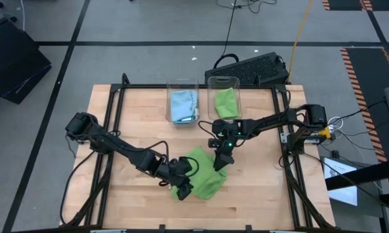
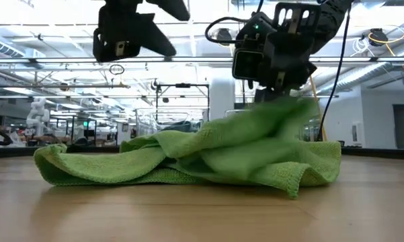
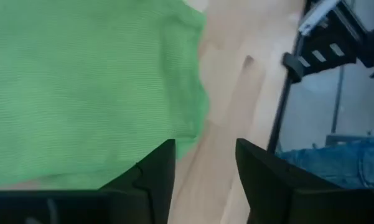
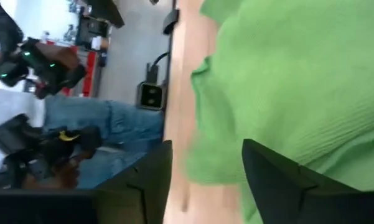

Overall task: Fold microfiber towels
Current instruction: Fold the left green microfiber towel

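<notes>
You see a lime green towel (image 1: 200, 176) lying crumpled on the wooden table (image 1: 259, 194), toward its front middle, with the left claw (image 1: 183, 173) at its left edge and the right claw (image 1: 221, 154) over its upper right corner. Both claws stand with fingers parted and nothing between them, the green cloth lying just beyond the fingertips in each wrist view. Farther back on the table, two clear bins stand side by side, the left bin (image 1: 182, 87) holding a light blue towel (image 1: 183, 105) and the right bin (image 1: 224, 83) another green towel (image 1: 226, 103).
</notes>
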{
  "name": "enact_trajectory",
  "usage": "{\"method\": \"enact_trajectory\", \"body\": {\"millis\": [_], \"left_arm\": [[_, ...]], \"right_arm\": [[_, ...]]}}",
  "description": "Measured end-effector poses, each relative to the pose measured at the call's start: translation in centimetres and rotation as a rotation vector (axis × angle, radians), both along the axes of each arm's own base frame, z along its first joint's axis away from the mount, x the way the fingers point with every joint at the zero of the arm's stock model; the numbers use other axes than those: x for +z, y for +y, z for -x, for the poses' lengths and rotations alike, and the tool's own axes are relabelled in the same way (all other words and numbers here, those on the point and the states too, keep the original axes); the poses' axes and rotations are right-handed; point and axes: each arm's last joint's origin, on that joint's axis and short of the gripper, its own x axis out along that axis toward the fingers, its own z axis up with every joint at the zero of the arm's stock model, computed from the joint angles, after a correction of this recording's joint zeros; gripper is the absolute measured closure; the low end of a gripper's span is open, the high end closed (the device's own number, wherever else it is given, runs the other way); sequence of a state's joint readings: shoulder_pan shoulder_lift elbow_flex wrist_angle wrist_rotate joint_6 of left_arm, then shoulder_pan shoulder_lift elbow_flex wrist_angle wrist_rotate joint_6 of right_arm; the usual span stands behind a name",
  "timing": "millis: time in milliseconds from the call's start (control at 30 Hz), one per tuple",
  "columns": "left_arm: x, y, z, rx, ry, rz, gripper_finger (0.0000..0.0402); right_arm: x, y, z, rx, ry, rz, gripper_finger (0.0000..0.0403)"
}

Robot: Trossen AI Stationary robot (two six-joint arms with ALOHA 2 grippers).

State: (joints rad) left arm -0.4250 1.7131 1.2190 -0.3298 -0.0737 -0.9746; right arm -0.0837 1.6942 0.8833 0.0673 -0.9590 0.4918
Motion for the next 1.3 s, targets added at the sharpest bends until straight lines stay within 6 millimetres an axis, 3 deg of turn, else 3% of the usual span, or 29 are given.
{"method": "enact_trajectory", "body": {"millis": [167,300,467,567,700,833,967,1100,1300], "left_arm": [[0.4,1.4,0.3,0.093,0.041,-0.020,0.0229],[-0.5,4.0,0.3,0.173,0.163,-0.027,0.0229],[-1.7,7.8,-0.4,0.182,0.170,-0.040,0.0227],[-2.8,9.6,-0.3,0.160,0.183,-0.003,0.0208],[-5.3,11.3,0.8,0.193,0.263,0.062,0.0154],[-5.9,11.9,1.4,0.163,0.300,0.141,0.0103],[-6.2,11.7,1.6,0.129,0.312,0.173,0.0084],[-6.9,11.5,2.1,0.135,0.346,0.183,0.0095],[-8.3,10.8,2.9,0.169,0.336,0.177,0.0143]], "right_arm": [[1.4,0.1,0.5,-0.002,-0.004,-0.018,0.0194],[2.8,0.0,1.1,-0.023,-0.017,-0.004,0.0188],[4.7,-0.2,1.7,-0.102,-0.057,0.053,0.0187],[5.3,-0.3,2.2,-0.136,-0.048,0.075,0.0187],[5.6,-0.3,2.8,-0.163,-0.007,0.093,0.0188],[5.7,-0.2,3.3,-0.155,0.018,0.103,0.0188],[5.7,-0.3,3.2,-0.150,0.003,0.113,0.0188],[5.6,-0.5,2.8,-0.223,-0.019,0.175,0.0188],[6.1,-0.8,1.8,-0.403,-0.066,0.235,0.0188]]}}
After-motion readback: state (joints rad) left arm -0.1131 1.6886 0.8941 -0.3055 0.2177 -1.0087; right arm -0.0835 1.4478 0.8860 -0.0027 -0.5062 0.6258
